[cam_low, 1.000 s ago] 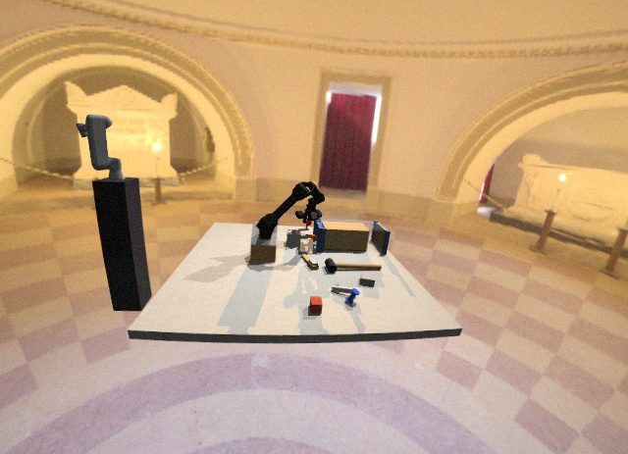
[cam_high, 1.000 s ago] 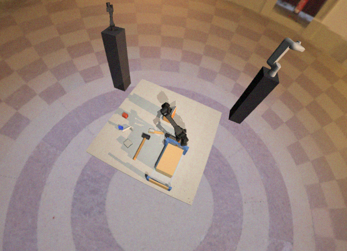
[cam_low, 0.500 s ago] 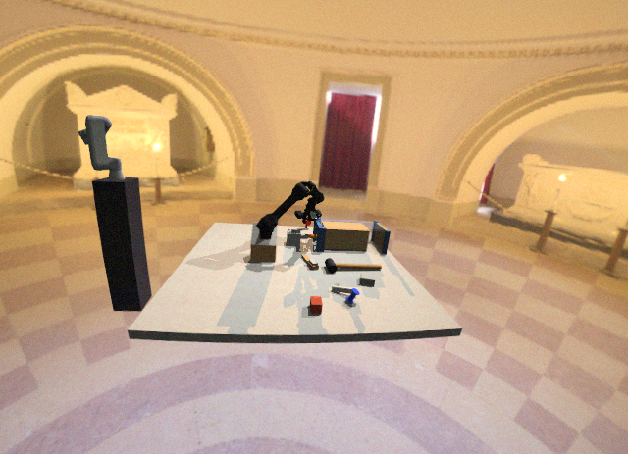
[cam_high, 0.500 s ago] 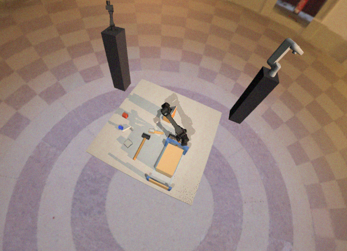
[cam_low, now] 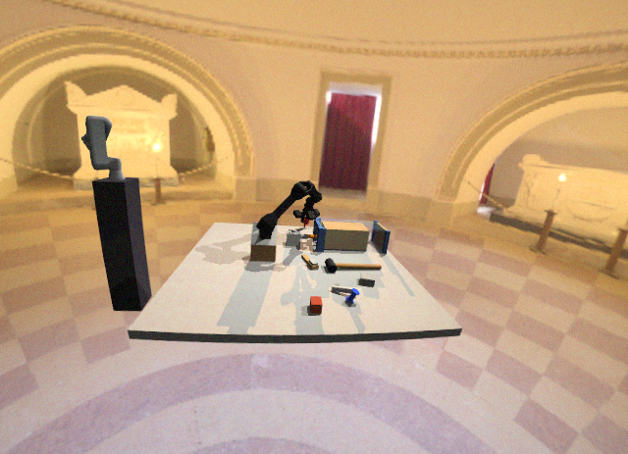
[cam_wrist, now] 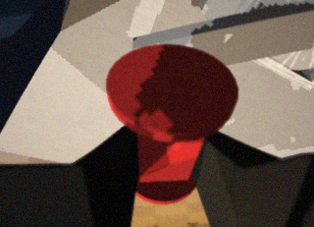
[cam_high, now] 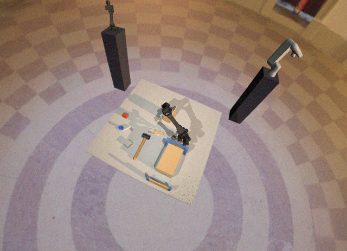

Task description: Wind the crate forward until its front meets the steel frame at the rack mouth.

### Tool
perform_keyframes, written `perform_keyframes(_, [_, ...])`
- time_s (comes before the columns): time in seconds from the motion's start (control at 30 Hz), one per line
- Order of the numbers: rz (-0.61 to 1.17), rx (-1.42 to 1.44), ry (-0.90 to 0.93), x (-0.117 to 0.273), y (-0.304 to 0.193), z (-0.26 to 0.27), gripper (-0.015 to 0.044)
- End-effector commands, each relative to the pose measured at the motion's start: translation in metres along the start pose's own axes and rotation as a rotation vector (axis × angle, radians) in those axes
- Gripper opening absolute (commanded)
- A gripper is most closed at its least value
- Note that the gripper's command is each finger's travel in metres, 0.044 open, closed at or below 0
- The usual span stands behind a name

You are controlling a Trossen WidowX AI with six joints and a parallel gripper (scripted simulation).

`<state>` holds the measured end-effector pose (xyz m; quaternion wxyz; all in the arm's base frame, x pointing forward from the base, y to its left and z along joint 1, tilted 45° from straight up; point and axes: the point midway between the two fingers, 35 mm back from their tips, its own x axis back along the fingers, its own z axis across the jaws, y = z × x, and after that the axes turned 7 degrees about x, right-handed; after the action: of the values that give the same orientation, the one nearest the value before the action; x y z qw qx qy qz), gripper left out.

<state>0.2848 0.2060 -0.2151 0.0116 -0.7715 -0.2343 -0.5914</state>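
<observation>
My gripper [cam_wrist: 161, 127] [cam_low: 306, 219] is shut on the red knob [cam_wrist: 174, 89] of the winch handle, just outside the mouth of the cubby. The handle's square key and the winch's top hole are hidden, so I cannot tell whether the key is seated. The tan crate [cam_high: 171, 157] [cam_low: 345, 236] sits flat between the clear panels, close behind the blue frame [cam_low: 319, 234] at the mouth. Whether its front touches the frame cannot be told. An orange strap [cam_low: 312, 235] shows at the mouth. The winch is largely hidden by the arm in the top view.
A black-headed mallet [cam_high: 139, 148] [cam_low: 357, 266] and a yellow-handled tool [cam_high: 159, 132] [cam_low: 307, 260] lie beside the cubby. Farther off are a grey block [cam_high: 128, 143] [cam_low: 366, 282], a blue-ended tool [cam_high: 120, 127] [cam_low: 353, 295] and a red cube [cam_high: 125, 115] [cam_low: 316, 305].
</observation>
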Motion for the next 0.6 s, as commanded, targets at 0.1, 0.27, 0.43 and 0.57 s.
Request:
perform_keyframes(0.1, [0.024,0.02,-0.02,-0.011,-0.02,-0.009,0.0])
perform_keyframes(0.27, [0.025,0.02,-0.02,-0.013,-0.025,-0.012,0.0])
perform_keyframes(0.43, [0.025,0.02,-0.02,-0.014,-0.03,-0.015,0.0])
perform_keyframes(0.57, [0.025,0.021,-0.02,-0.015,-0.033,-0.017,0.0])
